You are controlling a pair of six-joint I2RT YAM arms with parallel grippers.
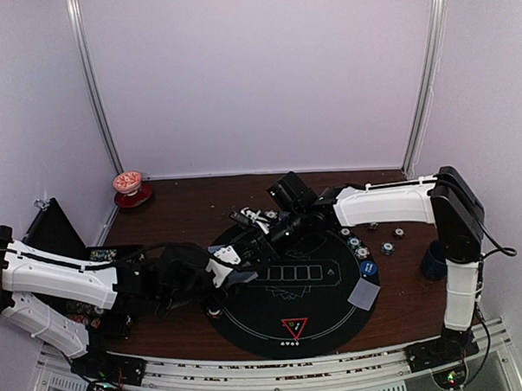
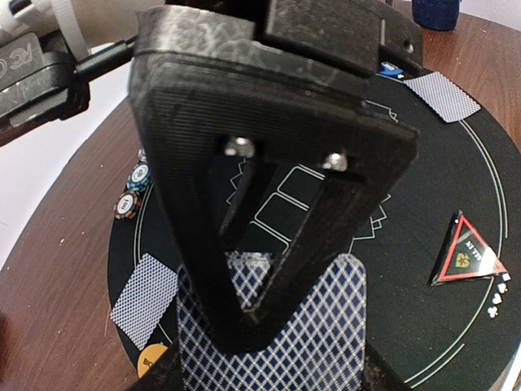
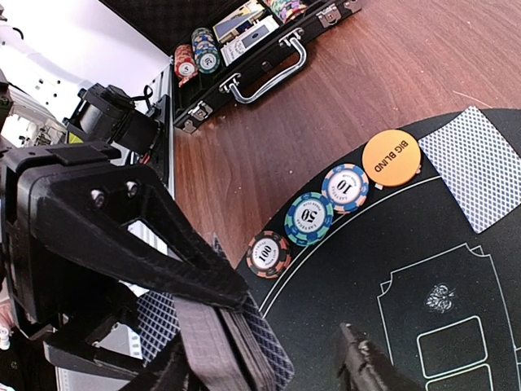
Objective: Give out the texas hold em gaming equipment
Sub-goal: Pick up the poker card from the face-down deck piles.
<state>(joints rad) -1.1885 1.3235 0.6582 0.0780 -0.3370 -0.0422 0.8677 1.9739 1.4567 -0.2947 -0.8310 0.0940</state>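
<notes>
Currently we are pinching the light, slick, bendy card deck [image 2: 326, 326] in the left gripper [image 2: 244, 342], right gripper [image 3: 260, 371] with jaws apart, judging its exposed edge the best hold.

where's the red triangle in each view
top external: triangle on the mat, near edge, bottom centre
left wrist: triangle at right, on the mat
right wrist: not in it
shared landmark: the round black mat, in all three
</notes>
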